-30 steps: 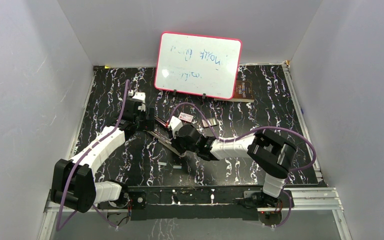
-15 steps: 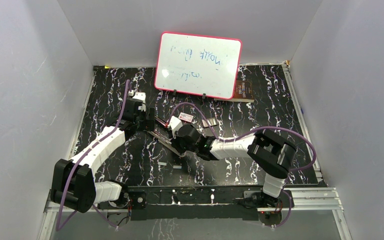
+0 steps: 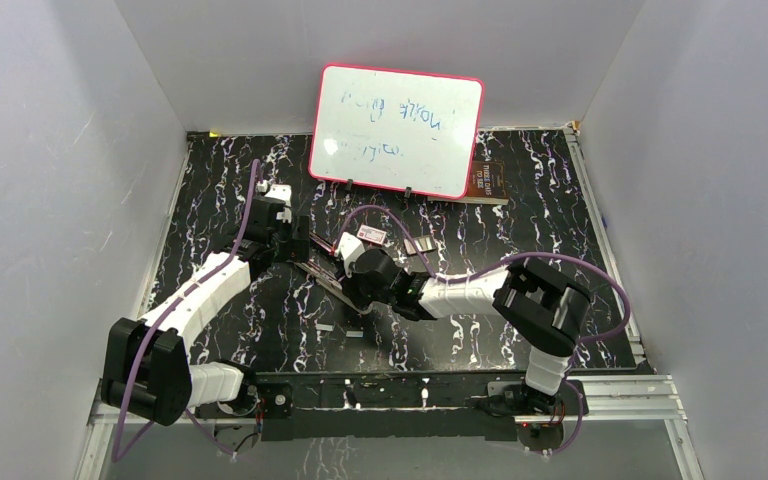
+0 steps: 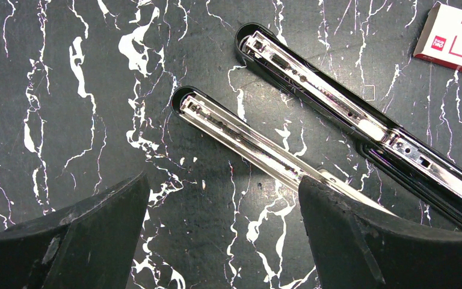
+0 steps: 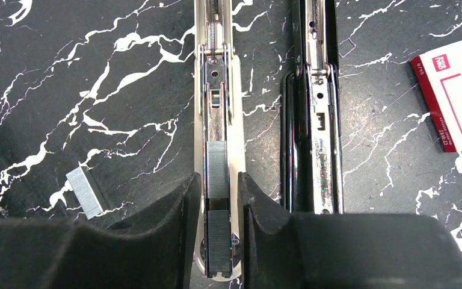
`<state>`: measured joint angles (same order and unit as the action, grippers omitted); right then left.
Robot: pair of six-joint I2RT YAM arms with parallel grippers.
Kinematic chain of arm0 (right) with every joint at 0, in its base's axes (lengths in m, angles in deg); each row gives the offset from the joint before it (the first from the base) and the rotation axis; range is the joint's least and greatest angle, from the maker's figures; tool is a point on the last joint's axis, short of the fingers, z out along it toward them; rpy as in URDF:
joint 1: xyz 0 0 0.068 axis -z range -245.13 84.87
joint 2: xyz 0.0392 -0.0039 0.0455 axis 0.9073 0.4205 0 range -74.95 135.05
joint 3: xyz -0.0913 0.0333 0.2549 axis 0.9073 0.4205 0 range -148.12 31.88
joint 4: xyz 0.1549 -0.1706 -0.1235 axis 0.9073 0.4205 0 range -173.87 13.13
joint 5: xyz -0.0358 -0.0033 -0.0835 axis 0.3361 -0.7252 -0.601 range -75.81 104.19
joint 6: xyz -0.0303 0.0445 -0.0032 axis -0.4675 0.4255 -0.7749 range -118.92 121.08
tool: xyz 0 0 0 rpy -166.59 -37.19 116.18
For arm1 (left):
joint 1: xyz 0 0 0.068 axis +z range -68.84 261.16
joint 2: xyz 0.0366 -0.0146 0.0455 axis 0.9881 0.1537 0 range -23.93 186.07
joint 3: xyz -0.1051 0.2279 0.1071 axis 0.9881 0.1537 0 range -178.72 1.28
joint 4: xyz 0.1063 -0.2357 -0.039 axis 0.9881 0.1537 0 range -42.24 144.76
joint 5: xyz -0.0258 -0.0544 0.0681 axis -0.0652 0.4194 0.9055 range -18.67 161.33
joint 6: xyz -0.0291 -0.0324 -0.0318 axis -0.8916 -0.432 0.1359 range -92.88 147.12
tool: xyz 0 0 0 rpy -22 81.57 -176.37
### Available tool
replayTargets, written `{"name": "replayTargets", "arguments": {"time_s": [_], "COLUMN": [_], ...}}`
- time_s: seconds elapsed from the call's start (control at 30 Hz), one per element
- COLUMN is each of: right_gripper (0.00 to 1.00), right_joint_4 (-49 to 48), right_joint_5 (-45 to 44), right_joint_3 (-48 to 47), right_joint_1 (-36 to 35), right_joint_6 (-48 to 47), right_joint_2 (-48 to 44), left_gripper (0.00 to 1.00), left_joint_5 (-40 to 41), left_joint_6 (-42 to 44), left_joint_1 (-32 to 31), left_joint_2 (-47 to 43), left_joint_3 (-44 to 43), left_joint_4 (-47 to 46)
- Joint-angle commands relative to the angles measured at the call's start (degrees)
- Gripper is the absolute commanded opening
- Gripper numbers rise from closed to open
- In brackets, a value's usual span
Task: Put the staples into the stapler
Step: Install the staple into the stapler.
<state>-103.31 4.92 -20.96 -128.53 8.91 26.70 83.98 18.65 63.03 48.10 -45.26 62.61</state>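
Observation:
The stapler (image 5: pixel 216 90) lies opened flat, its shiny metal rail beside a second, black stapler (image 5: pixel 316 120). Two strips of staples (image 5: pixel 217 168) sit end to end in the rail. My right gripper (image 5: pixel 218 192) straddles the rail over them, jaws slightly open, with a thin gap on each side of the strips. Another loose strip of staples (image 5: pixel 85 191) lies on the table to the left. My left gripper (image 4: pixel 222 192) hovers wide open and holds nothing, near the far end of the rail (image 4: pixel 240 129); its right finger covers part of the rail. From above, both grippers (image 3: pixel 295 245) (image 3: pixel 350 275) meet at the stapler (image 3: pixel 322 280).
A small white box with a red label (image 5: pixel 457 96) lies right of the stapler. A whiteboard (image 3: pixel 397 130) stands at the back, with a brown item (image 3: pixel 488 180) beside it. A grey-and-black block (image 3: pixel 420 245) sits behind my right arm. Small staple bits (image 3: pixel 354 333) lie nearer the front.
My right gripper's jaws have parted a little around the strips in the rail. Neither arm has visibly shifted.

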Motion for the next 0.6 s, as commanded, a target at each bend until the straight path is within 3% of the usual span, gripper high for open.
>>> {"name": "replayTargets", "arguments": {"time_s": [0.0,0.57], "right_gripper": [0.38,0.4], "right_joint_4": [-1.4,-5.2], "right_joint_5": [-0.6,-1.7], "right_joint_3": [-2.4,1.7], "right_joint_1": [-0.1,-0.1], "right_joint_6": [0.5,-2.7], "right_joint_2": [-0.3,-9.0], "left_gripper": [0.93,0.9], "left_joint_5": [0.5,-0.1], "left_joint_6": [0.6,-0.2], "left_joint_1": [-0.2,0.1], "left_joint_2": [-1.5,-2.6], "left_joint_3": [-0.6,-0.9], "left_joint_4": [-0.1,-1.3]}}
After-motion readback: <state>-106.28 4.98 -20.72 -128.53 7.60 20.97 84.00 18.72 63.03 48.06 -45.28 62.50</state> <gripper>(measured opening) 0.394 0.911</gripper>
